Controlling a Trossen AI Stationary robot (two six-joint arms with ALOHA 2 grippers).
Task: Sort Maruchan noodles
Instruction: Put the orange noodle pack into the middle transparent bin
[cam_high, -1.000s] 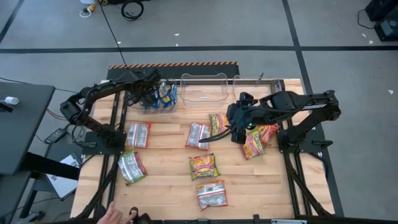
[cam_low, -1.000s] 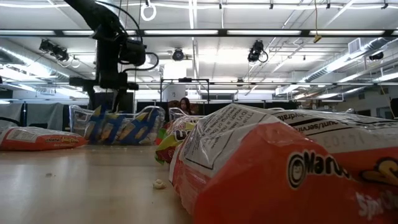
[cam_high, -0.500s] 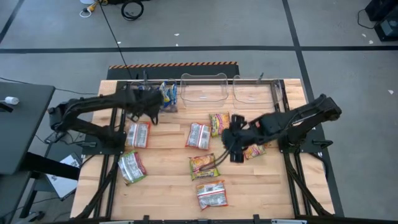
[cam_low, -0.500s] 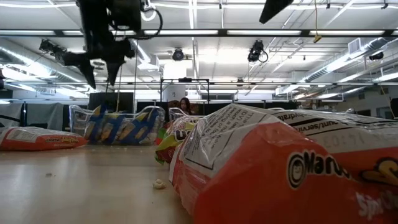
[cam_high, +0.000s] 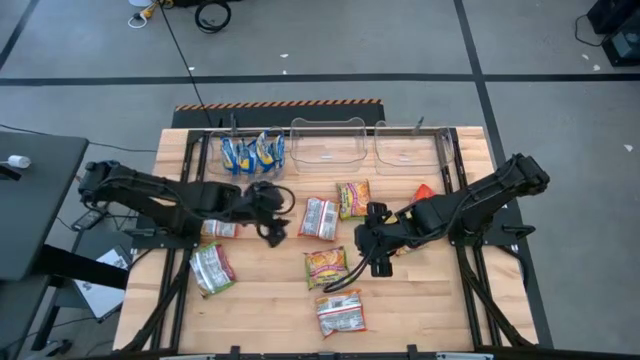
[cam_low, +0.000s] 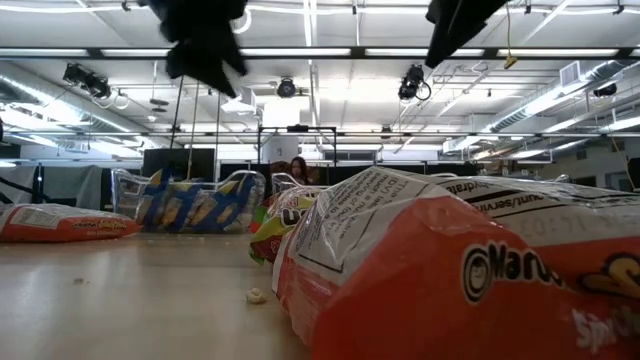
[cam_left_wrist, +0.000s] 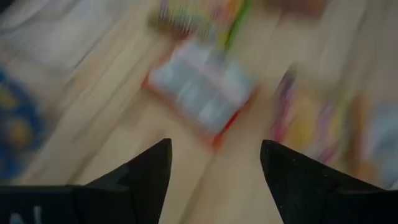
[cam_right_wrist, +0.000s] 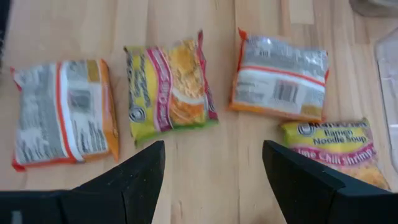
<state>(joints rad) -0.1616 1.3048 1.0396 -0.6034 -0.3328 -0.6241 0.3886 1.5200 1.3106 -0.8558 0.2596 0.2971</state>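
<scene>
Several Maruchan noodle packets lie flat on the wooden table: an orange one (cam_high: 318, 218), two yellow-pink ones (cam_high: 353, 198) (cam_high: 327, 267), and another orange one (cam_high: 341, 312) near the front. Two more lie at the left (cam_high: 211, 268) (cam_high: 222, 228). Blue packets (cam_high: 250, 155) stand in the far-left clear bin. My left gripper (cam_high: 278, 222) is open and empty, above the table just left of the orange packet (cam_left_wrist: 202, 93). My right gripper (cam_high: 362, 245) is open and empty, above the table to the right of the yellow-pink packet (cam_right_wrist: 171, 87).
Two clear bins (cam_high: 328, 145) (cam_high: 410, 145) stand along the far edge beside the bin with the blue packets. More packets (cam_high: 422, 193) lie partly under my right arm. In the low view a large orange packet (cam_low: 450, 270) lies close to the camera.
My left gripper has left the far-left bin and swung toward the near edge and the right, to the table's middle beside the orange packet. My right gripper has gone from the right-hand packets toward the near edge and the left, to beside the yellow-pink packet.
</scene>
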